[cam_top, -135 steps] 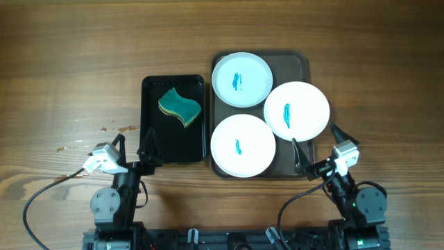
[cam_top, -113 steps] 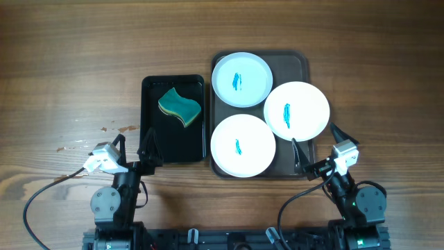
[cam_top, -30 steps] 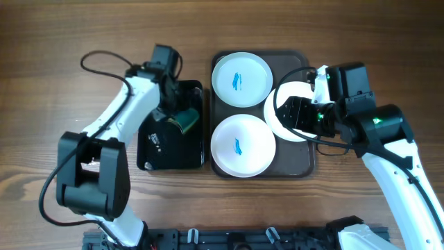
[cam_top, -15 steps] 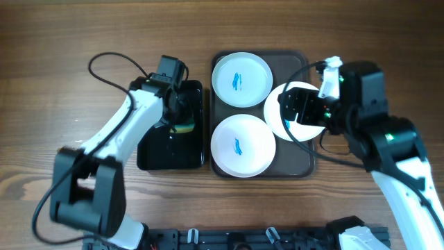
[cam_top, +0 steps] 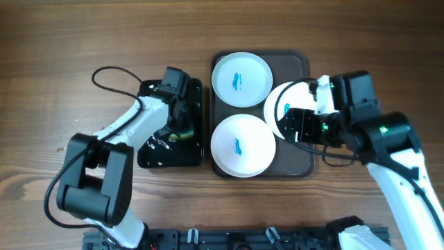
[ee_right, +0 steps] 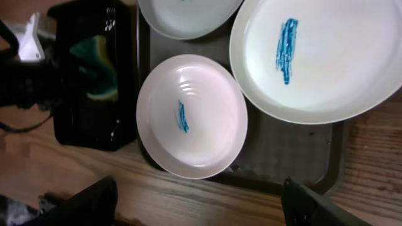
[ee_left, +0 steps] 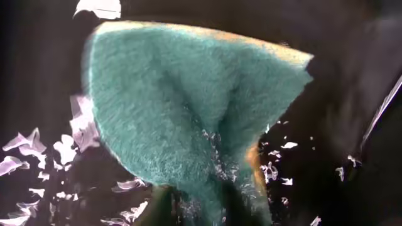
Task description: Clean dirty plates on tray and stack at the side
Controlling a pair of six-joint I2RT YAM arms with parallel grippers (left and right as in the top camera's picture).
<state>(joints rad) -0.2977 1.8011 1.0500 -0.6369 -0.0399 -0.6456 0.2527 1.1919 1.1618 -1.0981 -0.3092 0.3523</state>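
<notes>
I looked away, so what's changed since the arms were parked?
Both arms reached out from the near edge. The left gripper is down at the green sponge in the small black tray; the right gripper, fingers spread, hovers over the right-hand plate. The three plates stay on the brown tray, still smeared blue.

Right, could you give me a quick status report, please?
Left claw on sponge in black tray, grip unclear. Right claw open, empty, above brown tray. Three plates all smeared, none stacked. Nothing blocking.
</notes>
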